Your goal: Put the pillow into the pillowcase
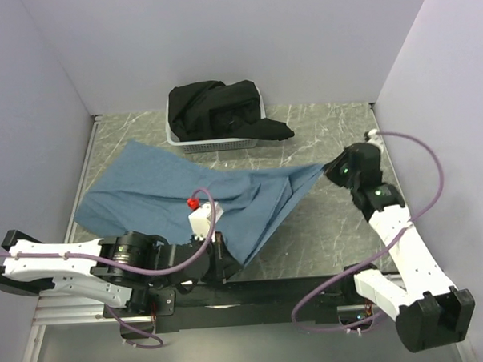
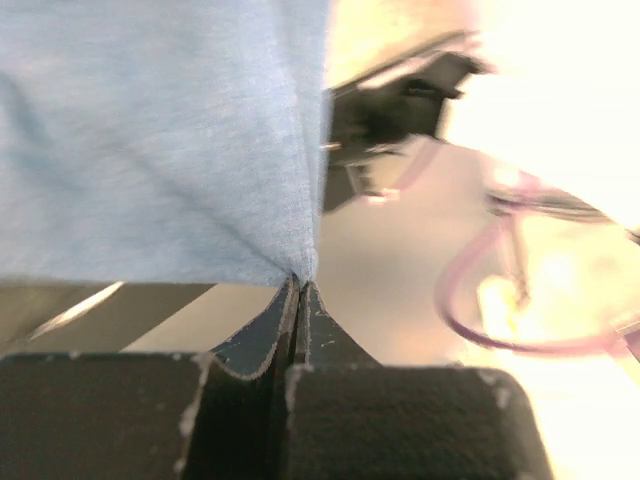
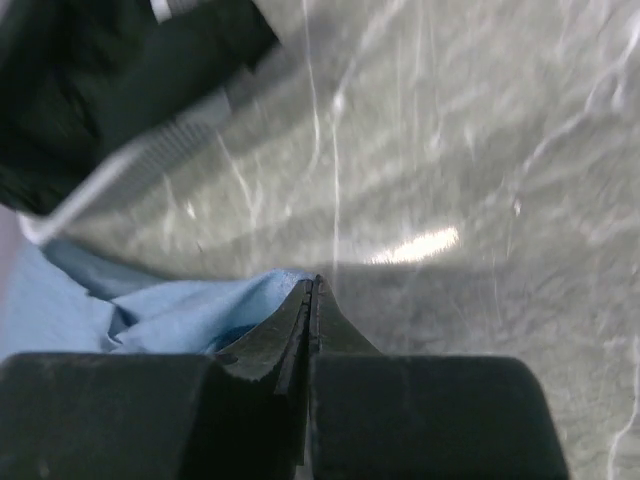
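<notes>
Item: thin slate-blue fabric pillowcase (image 1: pixel 166 188), lying spread and rumpled across the grey marbled table (image 1: pixel 340 225), with one edge drawn taut between two holds.
Holds: right gripper (image 3: pixel 312 285), jaws pressed together on the far right corner of the cloth; left gripper (image 2: pixel 300 288), jaws closed flat on a fold at the near edge, just ahead of the arm bases.
Cream pillow: not seen in any view; whether it sits inside the sack cannot be told.
Also present: white slatted basket (image 1: pixel 208 144) at the back, holding crumpled black cloth (image 1: pixel 218 108).
Step, by judgement: gripping and spreading the case; insertion not evidently begun.
Next move, by judgement: let go of both pinches, then grip the case afresh.
</notes>
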